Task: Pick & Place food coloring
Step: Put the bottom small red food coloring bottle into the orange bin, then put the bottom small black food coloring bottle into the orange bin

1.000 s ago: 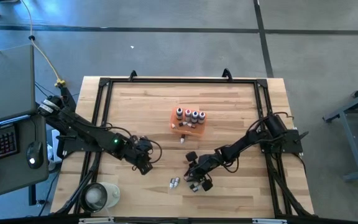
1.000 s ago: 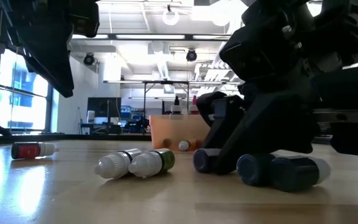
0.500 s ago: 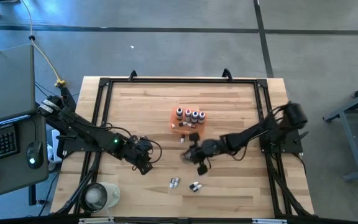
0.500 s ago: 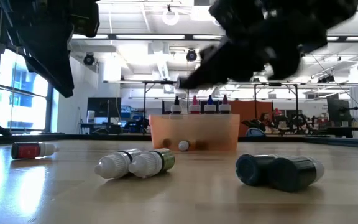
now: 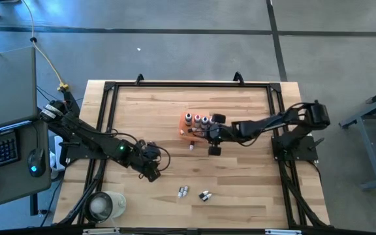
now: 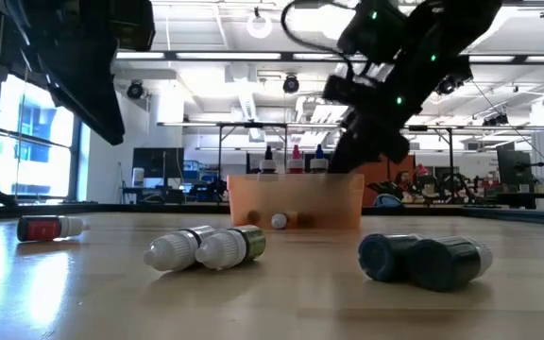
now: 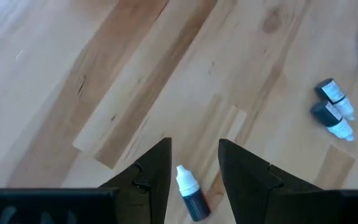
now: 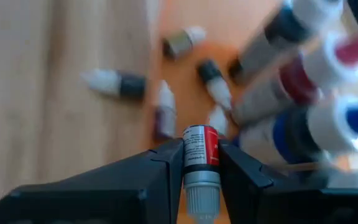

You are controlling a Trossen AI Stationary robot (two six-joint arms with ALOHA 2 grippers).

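The food coloring bottles are scattered. Several stand upright in the orange tray [image 5: 198, 127], and more lie on its floor [image 8: 213, 84]. A pale pair [image 6: 206, 247], a dark pair [image 6: 423, 260] and a red-labelled one [image 6: 50, 227] lie on the table. My right gripper [image 5: 210, 134] hangs over the tray's right part, shut on a red-labelled bottle [image 8: 199, 146]. My left gripper [image 5: 150, 171] hovers open left of centre. Its fingers stand either side of a dark bottle with a white tip [image 7: 191, 190] lying on the wood below, apart from it. My right gripper pinches the red-labelled bottle by its body [image 8: 197, 142] between the two fingers. The grey cap [image 8: 199, 186] points back toward the wrist. The fingers come from the table's right, slanting down. The bottle is lifted clear above the tray's floor.
A white round cup [image 5: 102, 205] sits at the near left corner. A single bottle [image 5: 192, 146] lies just near of the tray. A black frame [image 5: 188, 83] runs round the table. Bare wood lies between the tray and the near bottles.
My right gripper has risen from beside the dark pair of bottles near the table's near edge. It has swung toward the far edge until it stands over the orange tray. The dark pair and the pale pair have stayed where they lay.
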